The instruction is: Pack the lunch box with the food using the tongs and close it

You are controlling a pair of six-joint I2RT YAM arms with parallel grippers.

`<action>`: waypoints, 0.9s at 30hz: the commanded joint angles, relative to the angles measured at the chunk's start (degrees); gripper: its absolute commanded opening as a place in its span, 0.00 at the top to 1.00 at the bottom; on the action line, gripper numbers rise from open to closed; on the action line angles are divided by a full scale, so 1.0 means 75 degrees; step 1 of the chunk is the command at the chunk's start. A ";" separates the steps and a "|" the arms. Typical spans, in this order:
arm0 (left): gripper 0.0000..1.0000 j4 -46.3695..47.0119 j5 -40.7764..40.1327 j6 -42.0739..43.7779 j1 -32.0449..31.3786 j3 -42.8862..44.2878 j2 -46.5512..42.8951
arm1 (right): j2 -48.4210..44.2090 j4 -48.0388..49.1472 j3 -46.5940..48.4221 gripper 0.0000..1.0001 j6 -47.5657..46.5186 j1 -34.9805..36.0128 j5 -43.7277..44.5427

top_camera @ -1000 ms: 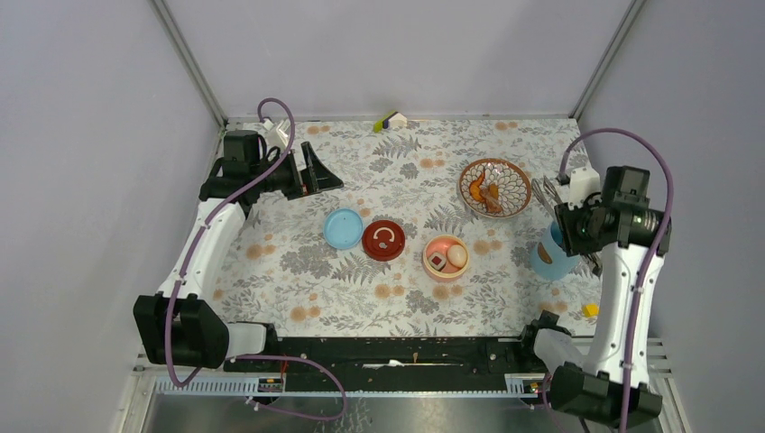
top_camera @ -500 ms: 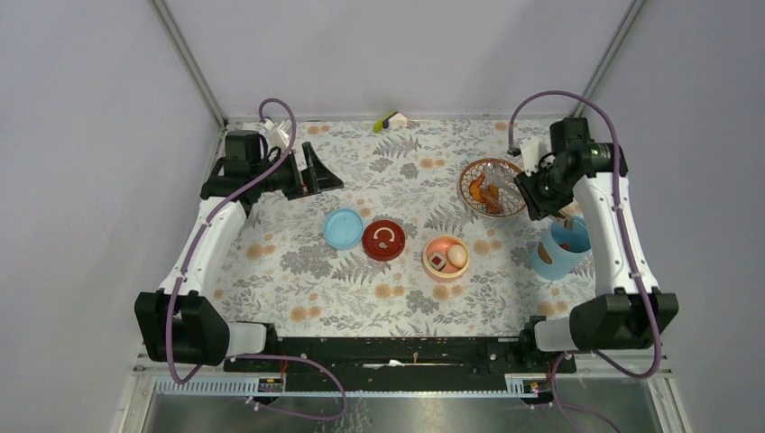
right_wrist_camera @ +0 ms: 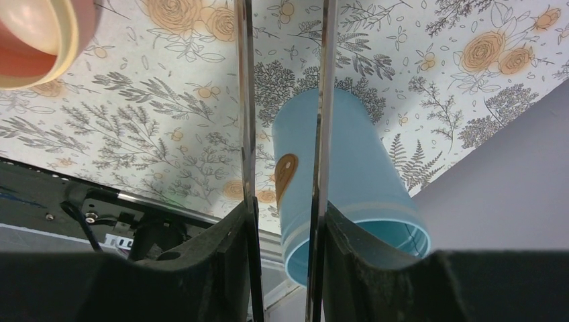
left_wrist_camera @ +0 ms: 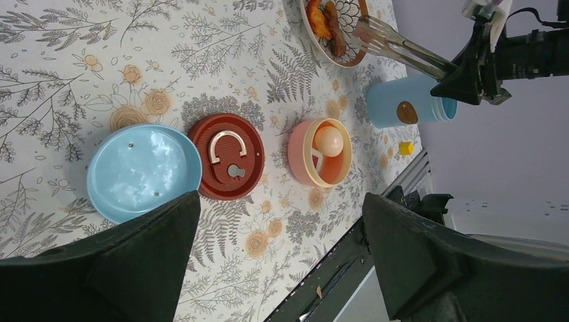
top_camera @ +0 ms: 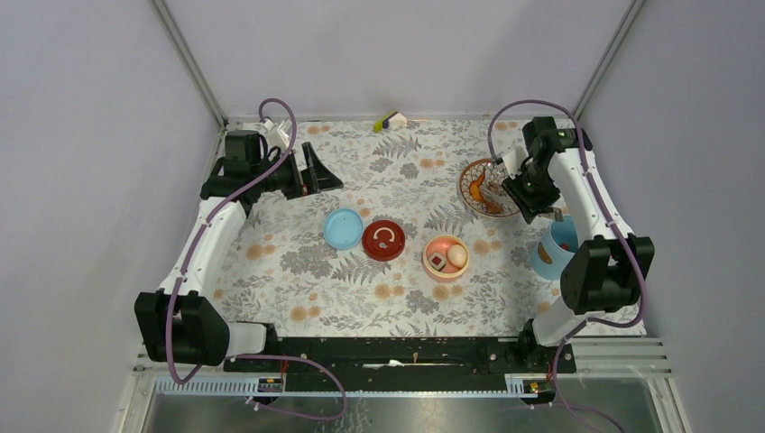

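Note:
My right gripper [top_camera: 539, 206] is shut on the tongs [right_wrist_camera: 245, 100]. Their two thin metal arms [left_wrist_camera: 402, 50] reach out over the patterned dish [top_camera: 464, 191], which holds orange and dark food pieces [left_wrist_camera: 325, 20]. The salmon-pink bowl [top_camera: 446, 271] sits mid-table with a white egg [top_camera: 457, 255] and a dark red chunk [top_camera: 437, 262] inside. The light-blue shell [top_camera: 550, 257] stands just below the right gripper [right_wrist_camera: 285, 221]. The light-blue disc [top_camera: 344, 228] lies left of centre. My left gripper [top_camera: 325, 176] hangs open at the back left, its jaws wide apart [left_wrist_camera: 278, 268] and holding nothing.
A red-brown lid with a metal ring [top_camera: 384, 240] lies between the disc and the bowl. A small yellow block [left_wrist_camera: 405, 147] sits near the front right rail. A green, yellow and white object [top_camera: 390, 120] rests at the back edge.
The right arm has swung from the table's right edge towards the back, carrying the tongs from beside the blue shell to over the patterned dish. The left arm has stayed put.

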 commanded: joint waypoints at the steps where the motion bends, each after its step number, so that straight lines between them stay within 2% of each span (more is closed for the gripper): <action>1: 0.01 0.0300 -0.0128 0.0173 0.0054 0.0121 -0.0090 | 0.0343 -0.0029 0.0293 0.57 -0.0212 0.0036 0.0224; 12: 0.01 0.0300 -0.0095 0.0162 0.0054 0.0174 0.0024 | 0.1125 0.0143 0.0663 0.54 -0.0220 0.0036 0.0315; 27: 0.01 0.0288 -0.0116 0.0197 0.0054 0.0164 0.0095 | 0.1588 0.0056 0.0974 0.53 -0.0227 0.0039 0.0329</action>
